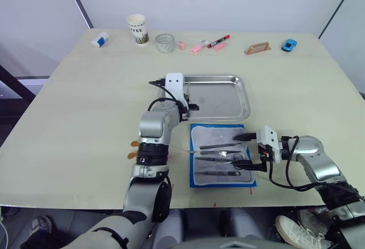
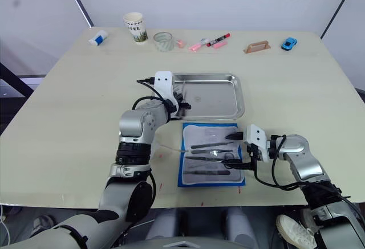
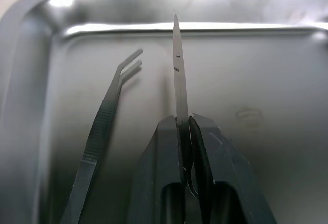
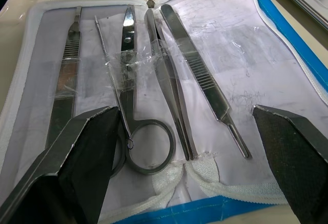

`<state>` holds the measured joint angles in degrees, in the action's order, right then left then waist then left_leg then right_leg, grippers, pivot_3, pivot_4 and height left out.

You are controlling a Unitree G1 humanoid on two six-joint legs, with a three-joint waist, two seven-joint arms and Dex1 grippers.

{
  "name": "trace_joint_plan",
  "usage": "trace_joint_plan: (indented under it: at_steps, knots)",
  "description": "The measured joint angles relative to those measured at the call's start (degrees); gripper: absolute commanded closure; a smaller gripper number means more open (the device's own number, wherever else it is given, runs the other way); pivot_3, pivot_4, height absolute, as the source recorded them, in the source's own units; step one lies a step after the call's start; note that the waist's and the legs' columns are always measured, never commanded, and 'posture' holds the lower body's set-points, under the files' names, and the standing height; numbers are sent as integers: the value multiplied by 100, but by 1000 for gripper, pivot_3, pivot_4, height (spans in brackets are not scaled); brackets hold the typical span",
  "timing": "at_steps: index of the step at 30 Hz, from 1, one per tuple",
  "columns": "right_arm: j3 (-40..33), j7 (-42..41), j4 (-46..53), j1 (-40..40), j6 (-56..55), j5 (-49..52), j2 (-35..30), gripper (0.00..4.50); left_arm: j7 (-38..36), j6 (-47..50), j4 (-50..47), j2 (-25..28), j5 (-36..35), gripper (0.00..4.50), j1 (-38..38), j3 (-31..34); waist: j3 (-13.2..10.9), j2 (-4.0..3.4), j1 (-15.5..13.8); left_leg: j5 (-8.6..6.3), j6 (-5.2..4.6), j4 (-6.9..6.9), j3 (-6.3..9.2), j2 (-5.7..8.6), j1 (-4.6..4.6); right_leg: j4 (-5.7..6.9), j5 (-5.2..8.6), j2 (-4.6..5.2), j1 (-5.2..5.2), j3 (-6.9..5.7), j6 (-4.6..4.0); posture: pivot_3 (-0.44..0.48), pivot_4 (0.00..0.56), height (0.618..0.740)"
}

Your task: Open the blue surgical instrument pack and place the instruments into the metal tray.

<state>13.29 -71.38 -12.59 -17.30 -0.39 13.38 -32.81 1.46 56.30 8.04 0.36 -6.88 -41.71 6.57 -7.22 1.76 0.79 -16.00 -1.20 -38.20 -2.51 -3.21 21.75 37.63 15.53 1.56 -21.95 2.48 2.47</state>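
The blue surgical instrument pack (image 1: 214, 134) lies open near the table's front edge, pale lining up. Several instruments are strapped in it: ring-handled scissors (image 4: 128, 34), tweezers (image 4: 200, 75) and a flat handle (image 4: 64, 65). My right gripper (image 1: 249, 152) hovers open over the pack's right side, its fingers (image 4: 87, 142) spread wide either side of the tools. Just behind the pack sits the metal tray (image 1: 222, 98). My left gripper (image 3: 184, 124) is over the tray's left part, shut on a slim pair of scissors (image 3: 178, 65) pointing away. Bent-tip tweezers (image 3: 105, 116) lie in the tray beside them.
Along the far edge stand a paper cup (image 1: 137, 28), a small glass (image 1: 165, 43), pink and red markers (image 1: 218, 41), a wooden handle piece (image 1: 257, 48), a blue toy car (image 1: 289, 45) and a small white and blue item (image 1: 100, 39).
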Motion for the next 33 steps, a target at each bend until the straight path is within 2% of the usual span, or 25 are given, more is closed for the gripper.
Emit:
trace_joint_plan:
  at_steps: [14, 17, 20, 21, 27, 33]
  knots:
    - [0, 1, 2, 1, 1, 0, 0, 0, 150, -12, 188, -13, -4, 4390, -1, 59, 0, 0, 0, 0, 0, 0, 1, 0, 0, 0, 0, 0, 0, -1, 0, 0, 150, 740]
    - [-4, 6, 10, 10, 2, 0, 0, 0, 153, -15, 199, -19, -8, 3413, -1, 95, 0, 0, 0, 0, 0, 0, 2, 0, 0, 0, 0, 0, 0, -1, 0, 0, 150, 740]
    - [-5, 12, 15, 14, 3, 0, 0, 0, 152, -10, 198, -45, -10, 1862, -1, 152, 0, 0, 0, 0, 0, 1, 1, 0, 0, 0, 0, 1, 0, -1, 0, 0, 150, 740]
    - [-5, 12, 16, 14, 3, 0, 0, 0, 148, 2, 195, -43, -10, 1613, -1, 157, -1, 0, 0, 0, 0, 1, 1, 0, 0, 0, 0, 1, 1, -1, 0, 0, 150, 740]
    - [-5, 21, 23, 19, 2, 0, 2, 0, -179, 281, -314, 56, -263, 1613, 57, 185, -1, -1, 3, 0, 2, 2, 1, 0, 0, 0, 0, 1, 0, -1, 0, 0, 150, 740]
    - [-33, -11, -62, 13, -69, 9, 53, 0, -1759, 422, -1393, 824, -1181, 1613, 456, -65, -2, -3, 13, 13, 25, 6, 0, 0, -4, 0, 0, 4, 2, -2, -1, 0, 150, 740]
